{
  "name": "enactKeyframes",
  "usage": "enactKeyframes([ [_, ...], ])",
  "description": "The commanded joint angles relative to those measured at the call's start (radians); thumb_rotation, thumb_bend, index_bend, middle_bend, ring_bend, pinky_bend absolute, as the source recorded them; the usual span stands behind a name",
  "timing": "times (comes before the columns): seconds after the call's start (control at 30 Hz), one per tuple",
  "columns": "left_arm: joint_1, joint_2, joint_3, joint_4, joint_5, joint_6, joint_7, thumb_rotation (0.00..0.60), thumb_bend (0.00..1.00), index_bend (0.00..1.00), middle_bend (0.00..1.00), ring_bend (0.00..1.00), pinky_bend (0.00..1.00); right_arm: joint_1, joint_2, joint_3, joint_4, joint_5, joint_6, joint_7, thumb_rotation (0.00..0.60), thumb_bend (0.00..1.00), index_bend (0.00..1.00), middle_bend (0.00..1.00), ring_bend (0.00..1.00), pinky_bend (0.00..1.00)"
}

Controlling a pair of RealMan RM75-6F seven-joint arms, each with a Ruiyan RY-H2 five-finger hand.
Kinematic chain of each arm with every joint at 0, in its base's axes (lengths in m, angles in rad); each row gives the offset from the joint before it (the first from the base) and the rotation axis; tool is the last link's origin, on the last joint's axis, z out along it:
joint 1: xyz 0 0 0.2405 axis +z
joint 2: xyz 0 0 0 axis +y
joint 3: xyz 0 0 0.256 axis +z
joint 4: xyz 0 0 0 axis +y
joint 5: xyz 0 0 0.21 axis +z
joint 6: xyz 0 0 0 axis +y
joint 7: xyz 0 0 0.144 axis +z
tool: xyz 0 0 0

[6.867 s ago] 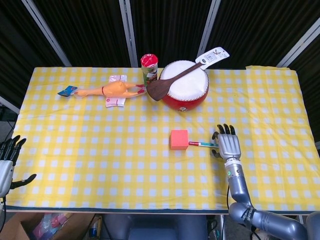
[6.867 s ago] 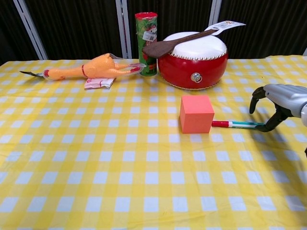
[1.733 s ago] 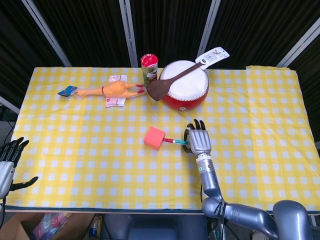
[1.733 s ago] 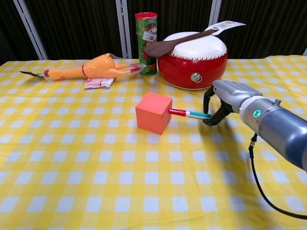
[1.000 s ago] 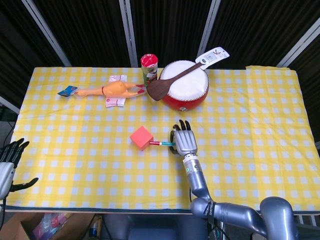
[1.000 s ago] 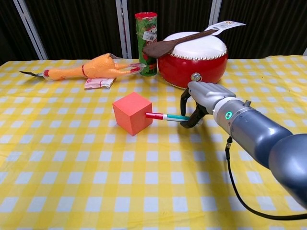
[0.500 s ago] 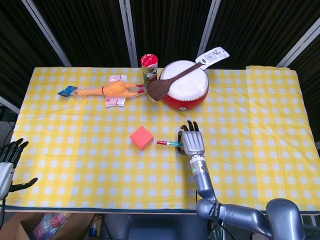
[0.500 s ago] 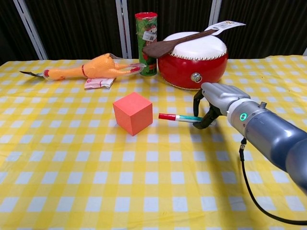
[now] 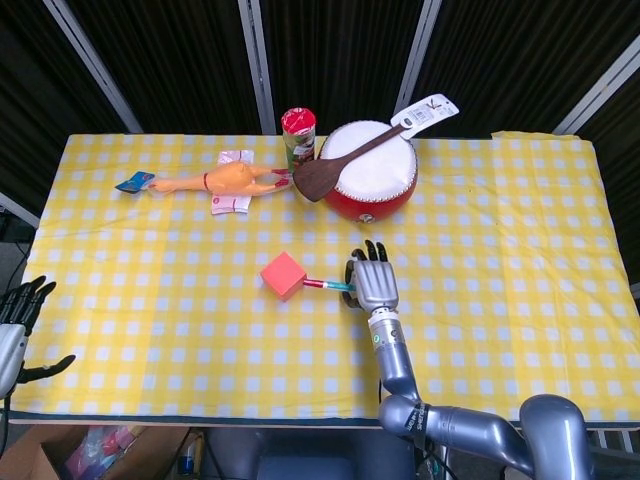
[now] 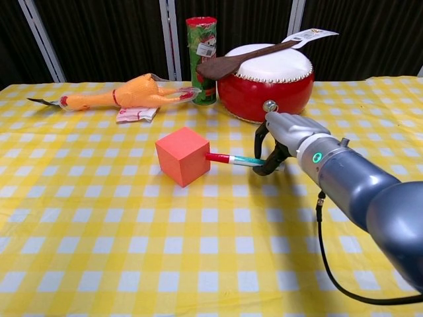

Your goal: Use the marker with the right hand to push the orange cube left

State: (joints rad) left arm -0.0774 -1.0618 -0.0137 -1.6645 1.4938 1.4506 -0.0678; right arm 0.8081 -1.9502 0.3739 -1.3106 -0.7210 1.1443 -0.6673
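The orange cube (image 9: 283, 276) (image 10: 183, 156) sits turned on a corner on the yellow checked cloth, left of centre. A marker (image 9: 327, 286) (image 10: 234, 159) with a red cap and teal barrel lies level, its red tip against the cube's right face. My right hand (image 9: 372, 281) (image 10: 285, 137) pinches the marker's teal end, just right of the cube. My left hand (image 9: 18, 330) hangs off the table's front left corner, fingers apart and holding nothing; the chest view does not show it.
A red drum (image 9: 369, 171) (image 10: 269, 74) with a wooden spatula (image 9: 345, 161) across it stands at the back. Beside it are a red-topped can (image 9: 299, 136) (image 10: 202, 60) and a rubber chicken (image 9: 213, 181) (image 10: 125, 94) on a packet.
Over the longer span the cube was pushed left and turned. In the last half second my right hand came back left, bringing the marker tip to the cube again.
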Motion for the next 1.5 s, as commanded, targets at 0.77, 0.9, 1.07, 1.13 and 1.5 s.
enactKeyframes([
  [0.77,0.005,0.015,0.002,-0.006,-0.010,-0.005,-0.022,0.600,0.00,0.00,0.00,0.00,0.00,0.126,-0.143,0.055,0.127,0.005,-0.037,-0.019,0.600,0.59,0.70,0.25,0.01,0.03],
  [0.9,0.009,0.016,0.003,-0.005,-0.010,0.000,-0.022,0.600,0.00,0.00,0.00,0.00,0.00,0.138,-0.161,0.050,0.134,-0.007,-0.035,-0.024,0.600,0.59,0.70,0.25,0.01,0.03],
  [1.07,0.014,0.019,0.002,-0.002,-0.015,0.005,-0.028,0.600,0.00,0.00,0.00,0.00,0.00,0.136,-0.157,0.041,0.133,-0.023,-0.019,-0.037,0.600,0.59,0.70,0.25,0.01,0.03],
  [1.13,0.015,0.019,0.002,-0.001,-0.015,0.006,-0.029,0.600,0.00,0.00,0.00,0.00,0.00,0.128,-0.145,0.035,0.122,-0.028,-0.009,-0.043,0.600,0.59,0.70,0.25,0.01,0.03],
  [1.5,0.018,0.013,0.004,0.003,-0.009,0.012,-0.010,0.600,0.00,0.00,0.00,0.00,0.00,-0.013,0.063,-0.058,-0.074,-0.081,0.071,-0.054,0.600,0.59,0.70,0.25,0.01,0.03],
])
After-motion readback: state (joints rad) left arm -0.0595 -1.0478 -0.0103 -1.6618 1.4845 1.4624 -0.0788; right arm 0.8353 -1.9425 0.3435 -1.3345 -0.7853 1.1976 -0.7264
